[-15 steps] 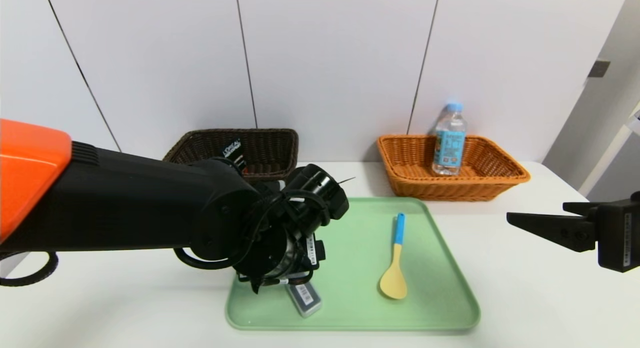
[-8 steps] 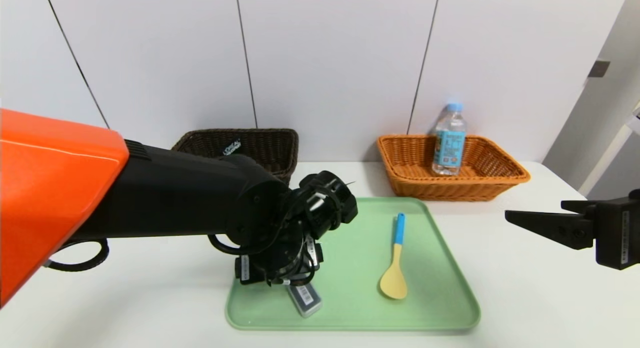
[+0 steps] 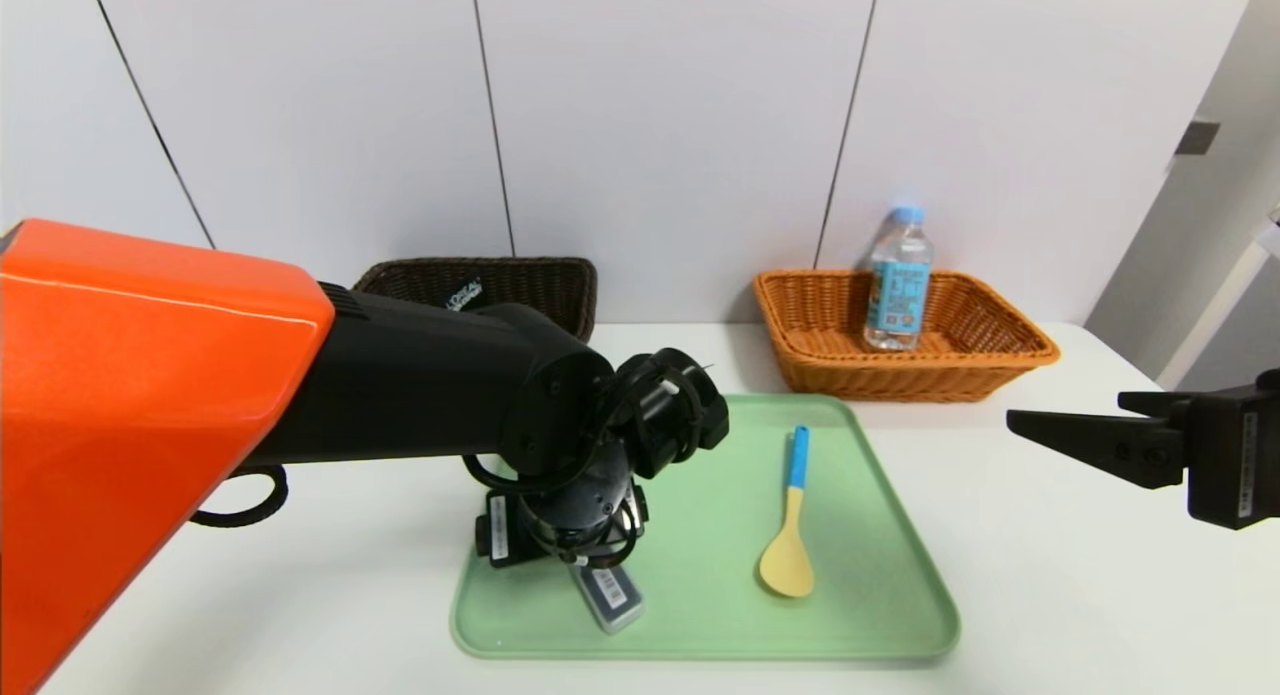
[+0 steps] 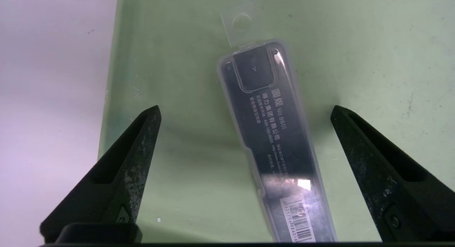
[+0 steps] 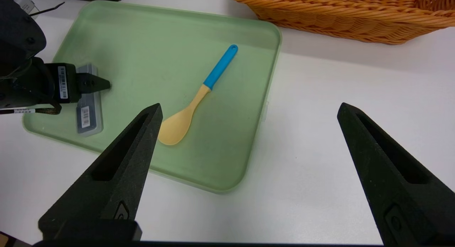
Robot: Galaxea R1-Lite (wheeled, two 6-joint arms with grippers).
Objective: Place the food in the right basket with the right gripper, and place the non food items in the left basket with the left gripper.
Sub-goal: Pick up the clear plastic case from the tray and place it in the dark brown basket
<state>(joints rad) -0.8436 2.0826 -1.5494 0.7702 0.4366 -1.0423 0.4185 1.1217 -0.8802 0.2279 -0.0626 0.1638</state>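
Plastic case (image 4: pixel 273 140) lies between the open left hand's (image 4: pixel 245 112) fingers.

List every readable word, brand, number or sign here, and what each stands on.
"圆规 No.8601": clear plastic case with a dark insert on the green tray; its smaller print and barcode digits are too small.
"L'ORÉAL", barely legible: black packet in the dark wicker basket.
Blue label of the water bottle: unreadable.

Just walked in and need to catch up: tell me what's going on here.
The robot is sorting items off a green tray into two baskets. Its left gripper hangs open over a plastic case on the tray, not touching it. The right gripper is parked open beside the tray. A spoon lies on the tray. A bottle stands in the orange basket; the dark basket holds a packet.
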